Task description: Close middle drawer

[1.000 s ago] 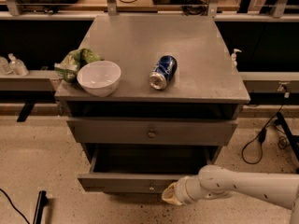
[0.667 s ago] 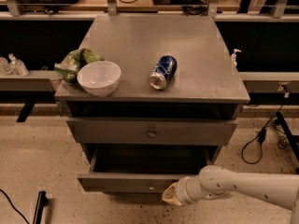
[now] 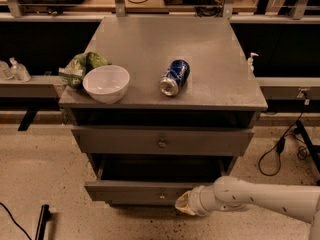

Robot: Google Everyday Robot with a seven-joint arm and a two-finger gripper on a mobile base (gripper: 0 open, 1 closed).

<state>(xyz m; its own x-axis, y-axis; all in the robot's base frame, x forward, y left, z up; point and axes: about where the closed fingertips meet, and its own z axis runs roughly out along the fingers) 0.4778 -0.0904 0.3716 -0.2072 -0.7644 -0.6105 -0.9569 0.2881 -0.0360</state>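
Camera view | gripper [image 3: 184, 204] at middle drawer [image 3: 130, 191] front, right of knob [image 3: 161, 196] — opening: cannot tell | risk: off-centre push skews, jams it

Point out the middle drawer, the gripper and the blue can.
middle drawer [image 3: 130, 191], camera view, on its pulled-out front panel, left of the knob.
gripper [image 3: 182, 204], camera view, at its tip, by the drawer front's right end.
blue can [image 3: 173, 77], camera view, on its side wall, mid-length.
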